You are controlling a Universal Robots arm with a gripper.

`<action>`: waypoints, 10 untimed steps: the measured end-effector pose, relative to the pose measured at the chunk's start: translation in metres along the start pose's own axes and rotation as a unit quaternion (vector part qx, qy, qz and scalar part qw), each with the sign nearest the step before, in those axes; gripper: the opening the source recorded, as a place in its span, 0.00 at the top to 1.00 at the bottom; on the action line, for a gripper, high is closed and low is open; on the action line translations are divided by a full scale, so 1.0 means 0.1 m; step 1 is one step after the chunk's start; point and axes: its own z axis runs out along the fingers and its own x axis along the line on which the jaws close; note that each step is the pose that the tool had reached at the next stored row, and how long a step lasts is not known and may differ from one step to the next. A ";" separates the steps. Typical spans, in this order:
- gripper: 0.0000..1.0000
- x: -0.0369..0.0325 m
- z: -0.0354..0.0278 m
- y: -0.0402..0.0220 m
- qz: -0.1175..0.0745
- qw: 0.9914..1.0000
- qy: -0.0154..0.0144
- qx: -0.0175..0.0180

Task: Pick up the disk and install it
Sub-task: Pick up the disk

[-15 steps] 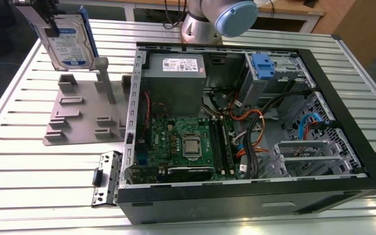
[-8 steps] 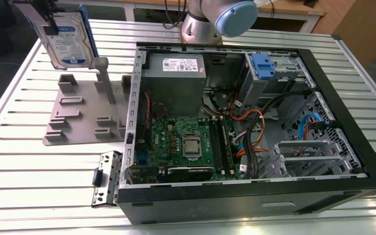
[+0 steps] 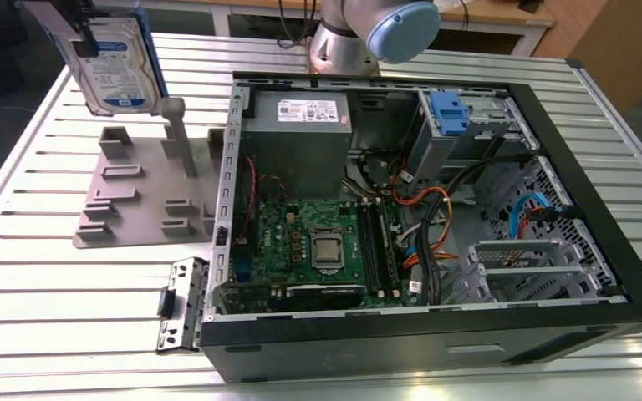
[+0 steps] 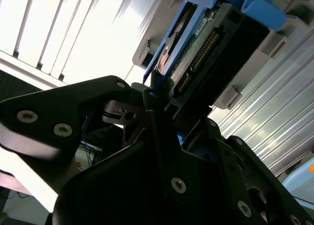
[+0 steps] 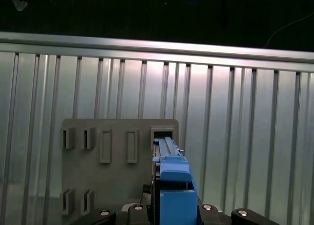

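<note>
Blue-railed disk (image 3: 120, 65) hangs upright above the grey rack (image 3: 131, 209); gripper (image 4: 158, 95) clenched on it.

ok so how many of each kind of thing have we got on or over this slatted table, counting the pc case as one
silver hard drive in a blue rail frame, held in the gripper: 1
grey slotted plastic stand: 1
open black computer case: 1
loose dark metal bracket: 1
total: 4
</note>
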 end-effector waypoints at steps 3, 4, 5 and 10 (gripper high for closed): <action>0.64 0.000 -0.019 0.000 0.000 1.000 0.000 0.000; 0.64 0.000 -0.024 0.000 0.000 1.000 0.000 0.000; 0.64 0.000 -0.030 0.000 0.000 1.000 0.000 0.000; 0.64 0.001 -0.057 0.000 0.000 1.000 0.000 0.000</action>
